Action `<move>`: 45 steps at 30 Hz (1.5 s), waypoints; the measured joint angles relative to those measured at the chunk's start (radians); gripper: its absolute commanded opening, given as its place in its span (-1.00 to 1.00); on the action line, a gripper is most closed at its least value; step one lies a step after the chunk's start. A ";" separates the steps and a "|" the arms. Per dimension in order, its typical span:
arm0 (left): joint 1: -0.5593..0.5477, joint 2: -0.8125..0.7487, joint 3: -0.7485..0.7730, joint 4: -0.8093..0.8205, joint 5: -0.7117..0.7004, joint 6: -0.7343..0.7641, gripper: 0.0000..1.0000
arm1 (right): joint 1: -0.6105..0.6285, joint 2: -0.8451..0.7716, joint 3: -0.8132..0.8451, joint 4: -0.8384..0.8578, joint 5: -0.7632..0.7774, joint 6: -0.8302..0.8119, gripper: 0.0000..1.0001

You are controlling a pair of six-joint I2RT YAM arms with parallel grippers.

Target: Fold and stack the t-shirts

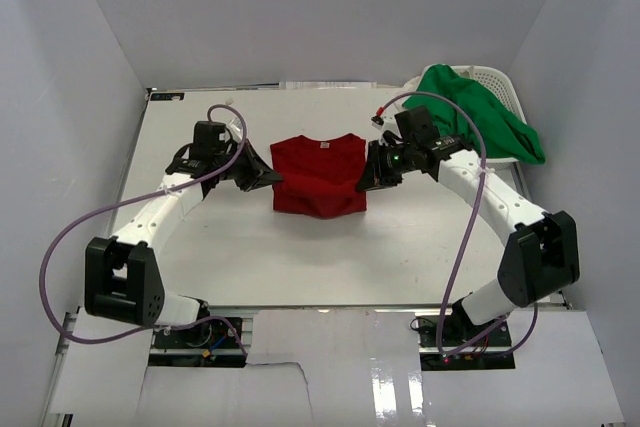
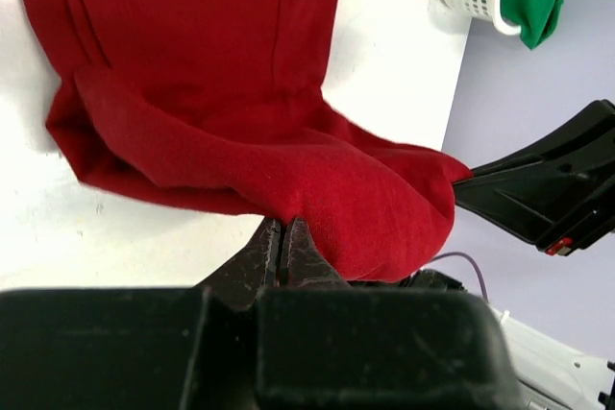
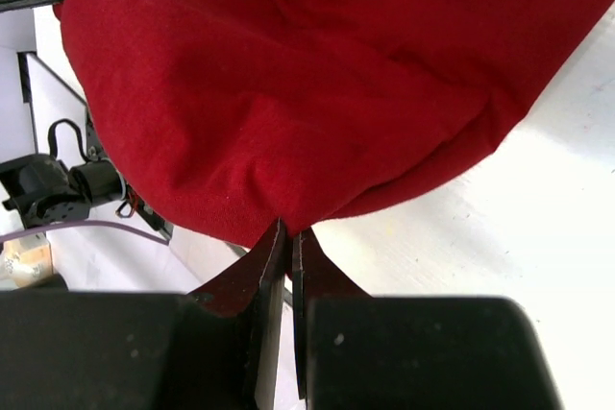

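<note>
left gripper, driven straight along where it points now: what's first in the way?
The red t-shirt: the left gripper pinches its edge, jaws shut. Past the bunched cloth the right gripper faces it; depth there is unclear.

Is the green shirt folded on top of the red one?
No, the green shirt hangs over the white basket at the back right, apart from the red shirt.
</note>
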 measured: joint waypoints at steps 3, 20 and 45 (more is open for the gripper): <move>0.006 0.053 0.028 0.016 0.000 0.002 -1.00 | -0.013 0.053 0.039 -0.004 -0.004 -0.010 -0.85; 0.062 0.259 0.111 0.115 0.020 0.009 -1.00 | -0.082 0.301 0.226 0.000 -0.031 -0.068 -0.85; 0.066 0.549 0.368 0.156 0.047 0.016 -1.00 | -0.125 0.531 0.493 0.003 -0.030 -0.077 -0.85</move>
